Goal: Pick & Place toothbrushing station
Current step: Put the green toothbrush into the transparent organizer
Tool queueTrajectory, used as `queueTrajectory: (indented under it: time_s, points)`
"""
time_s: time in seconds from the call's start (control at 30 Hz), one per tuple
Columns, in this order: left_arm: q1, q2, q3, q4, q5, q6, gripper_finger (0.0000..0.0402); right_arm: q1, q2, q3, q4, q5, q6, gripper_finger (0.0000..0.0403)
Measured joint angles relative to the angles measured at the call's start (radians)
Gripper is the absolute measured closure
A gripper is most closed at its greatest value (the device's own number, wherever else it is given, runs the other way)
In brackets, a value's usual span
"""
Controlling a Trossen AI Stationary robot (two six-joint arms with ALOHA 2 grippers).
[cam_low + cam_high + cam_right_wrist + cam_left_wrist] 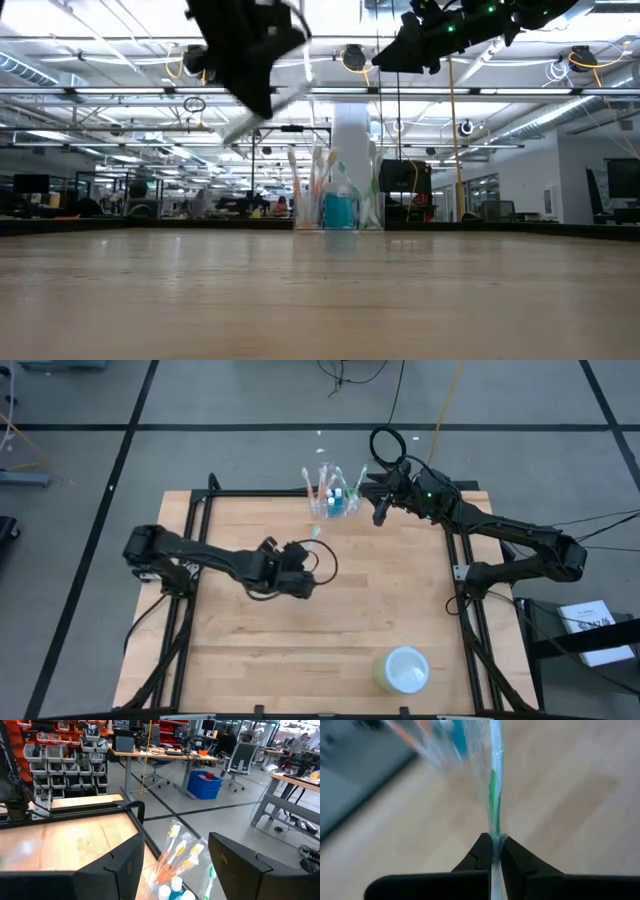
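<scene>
Our left gripper [493, 851] is clamped on a wrapped toothbrush [493, 805], green showing through its clear sleeve, the two fingers pinched tight on the handle. From above, the same gripper [303, 567] sits over the middle of the desk [250, 660], raised off the wood, with the brush end pointing toward the far edge. From desk height we see it held well up, the brush angling down and away from it.

Our right gripper [175, 857] has its fingers half open and grips nothing. It hovers just beside the toothbrushing station [334, 495], on that arm's own side, above the far edge of the desk.

The toothbrushing station itself stands upright at the far edge, about midway along it. It already carries several wrapped brushes [176, 851] standing in it and a small blue bottle [340, 210].

We judge the task partly done: the holder is stocked with some items, and one more brush is in hand but not yet placed. What remains, as we read it, is carrying that brush across to the holder and dropping it in.

A pale white-lidded tub [404, 670] sits near the desk's near edge toward the right corner, well apart from all this and untouched.
</scene>
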Motion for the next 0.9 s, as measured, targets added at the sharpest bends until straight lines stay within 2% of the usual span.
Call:
queueTrajectory:
  time_s: [0.13, 0.27, 0.43, 0.57, 0.9]
  points:
    - [-0.007, -0.060, 0.000, 0.012, -0.144, 0.081, 0.0394, 0.000, 0.000, 0.000, -0.014, 0.000, 0.004, 0.0190]
    - [0.017, -0.083, -0.029, 0.135, -0.146, 0.207, 0.0394, 0.000, 0.000, 0.000, -0.030, 0.000, 0.017, 0.0190]
    - [0.089, -0.091, -0.158, 0.436, 0.017, 0.386, 0.0397, 0.000, 0.000, 0.000, -0.056, 0.001, 0.027, 0.0190]
    - [0.141, -0.116, -0.230, 0.592, 0.136, 0.497, 0.0395, -0.007, 0.000, 0.000, -0.096, 0.001, 0.026, 0.0190]
    - [0.214, -0.212, -0.424, 1.034, 0.451, 0.670, 0.0397, -0.043, 0.000, 0.000, -0.152, -0.007, 0.032, 0.0190]
